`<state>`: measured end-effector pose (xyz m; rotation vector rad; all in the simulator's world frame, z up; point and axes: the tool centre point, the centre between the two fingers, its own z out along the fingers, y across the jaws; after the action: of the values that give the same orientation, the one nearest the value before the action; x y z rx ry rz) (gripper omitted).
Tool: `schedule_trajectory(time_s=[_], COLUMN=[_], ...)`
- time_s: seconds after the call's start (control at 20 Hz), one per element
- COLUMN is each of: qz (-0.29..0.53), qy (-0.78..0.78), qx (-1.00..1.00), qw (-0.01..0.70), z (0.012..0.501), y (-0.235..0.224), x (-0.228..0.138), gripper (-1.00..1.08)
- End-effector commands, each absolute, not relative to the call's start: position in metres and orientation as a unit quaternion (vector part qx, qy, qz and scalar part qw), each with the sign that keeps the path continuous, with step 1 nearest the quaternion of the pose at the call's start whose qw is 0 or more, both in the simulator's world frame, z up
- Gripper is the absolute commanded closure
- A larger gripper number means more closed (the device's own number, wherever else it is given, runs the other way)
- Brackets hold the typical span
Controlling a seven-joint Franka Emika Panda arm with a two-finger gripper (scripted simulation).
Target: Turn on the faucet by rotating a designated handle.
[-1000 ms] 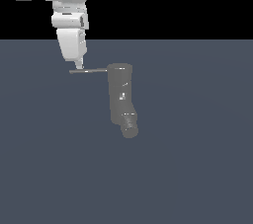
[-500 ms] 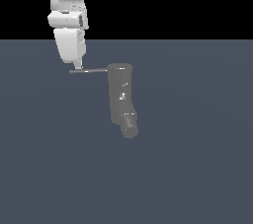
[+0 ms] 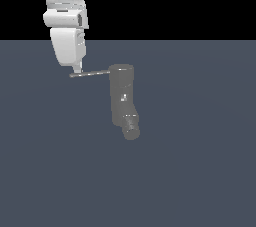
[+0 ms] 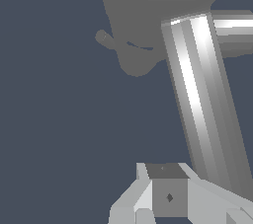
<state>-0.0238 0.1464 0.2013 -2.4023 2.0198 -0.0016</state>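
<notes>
The floor (image 3: 200,171) is the biggest thing here, a flat dark blue-grey ground. My arm (image 3: 67,31) is next, big and white, and it comes down from the top on the exterior view's left.

The faucet (image 3: 121,96) stands near the middle of the floor. It is a dull grey tube, and its short spout (image 3: 131,127) points down and out, with a round dark end. Its handle is right by my gripper.

The handle (image 3: 92,74) is a thin grey rod. It sticks out sideways from the top of the faucet, toward the exterior view's left. In the wrist view the handle (image 4: 202,99) looks big and shiny because my camera is right next to it.

My gripper (image 3: 77,71) is the smallest part. It sits right at the far tip of the handle, touching it or just beside it. I think I am out at the tip because a push there turns the rod most easily. I cannot tell if my fingers are apart or together, since my own hand hides them. The handle does not look grabbed from both sides, so my guess is I push it sideways. The push should go around the faucet top, or I may slip off the end.
</notes>
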Motion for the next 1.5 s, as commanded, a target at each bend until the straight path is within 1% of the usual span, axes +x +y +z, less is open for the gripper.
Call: schedule_trajectory(time_s=[0.0,0.75,0.85,1.45], qz=[0.000,0.000,0.000,0.000], qy=[0.644,0.644,0.645,0.645], qx=[-0.765,-0.765,-0.764,-0.764], qw=[0.000,0.000,0.001,0.001], z=[0.201,0.202,0.201,0.201], y=[0.144,0.135,0.134,0.102], x=[-0.033,-0.076,-0.072,-0.095], gripper=[1.08,1.08,1.08,1.08])
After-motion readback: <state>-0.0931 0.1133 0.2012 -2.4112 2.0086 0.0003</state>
